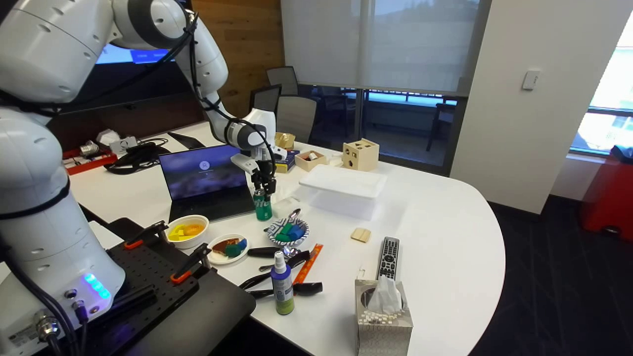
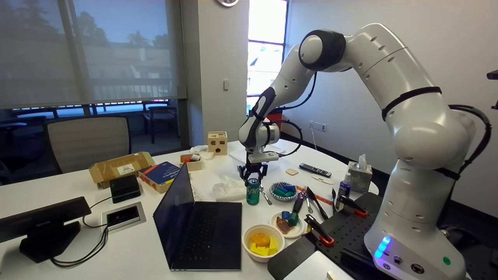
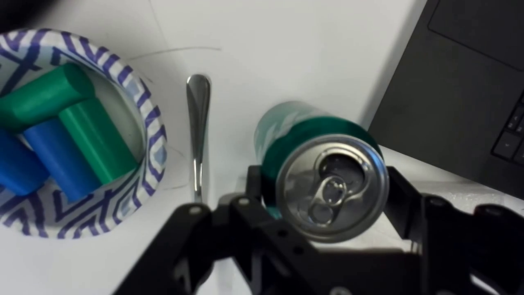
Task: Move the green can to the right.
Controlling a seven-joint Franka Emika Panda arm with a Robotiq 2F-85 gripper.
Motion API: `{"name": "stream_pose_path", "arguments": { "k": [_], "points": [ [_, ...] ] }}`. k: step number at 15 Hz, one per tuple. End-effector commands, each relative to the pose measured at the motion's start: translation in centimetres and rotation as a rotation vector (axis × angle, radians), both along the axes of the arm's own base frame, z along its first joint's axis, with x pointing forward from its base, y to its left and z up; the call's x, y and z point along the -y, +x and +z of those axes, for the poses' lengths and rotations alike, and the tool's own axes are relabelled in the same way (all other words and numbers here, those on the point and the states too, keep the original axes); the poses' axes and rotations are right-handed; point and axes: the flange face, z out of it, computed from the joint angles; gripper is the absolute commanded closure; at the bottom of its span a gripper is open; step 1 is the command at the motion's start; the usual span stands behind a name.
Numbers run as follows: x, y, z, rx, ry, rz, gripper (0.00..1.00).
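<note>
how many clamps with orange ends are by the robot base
2: one clamp nearer the open laptop, the other clamp nearer the spray bottle; more may be hidden.

The laptop (image 3: 442, 102) and utensil (image 3: 198, 119) flank the green can (image 3: 319, 174), the patterned bowl (image 3: 156, 139) beyond the utensil. There is room over the counter (image 1: 440, 227) beside the remote (image 1: 389, 257).

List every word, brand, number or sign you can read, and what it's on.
"Spri", on the green can; the word runs on around its side.
Too small or blurred to read: the print on the blue-covered box or book, cardboard box's label, spray bottle, remote, laptop's screen and keys, background screen, robot's base.
</note>
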Motion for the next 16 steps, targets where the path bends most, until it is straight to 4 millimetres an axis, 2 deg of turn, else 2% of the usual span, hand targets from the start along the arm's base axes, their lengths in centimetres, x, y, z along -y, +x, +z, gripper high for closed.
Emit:
{"name": "stream_pose_path", "arguments": {
  "k": [1, 5, 11, 13, 16],
  "points": [
    [1.8, -0.3, 2.3, -0.004, 0.019, -0.041, 0.54],
    [7.2, -0.8, 5.3, 0.03, 0.066, -0.074, 0.54],
    [19.5, -2.0, 10.4, 0.048, 0.025, -0.223, 0.54],
    [23.6, -2.8, 11.0, 0.041, 0.006, -0.268, 0.54],
    [28.2, -4.0, 10.7, 0.031, -0.005, -0.305, 0.54]
  ]
}}
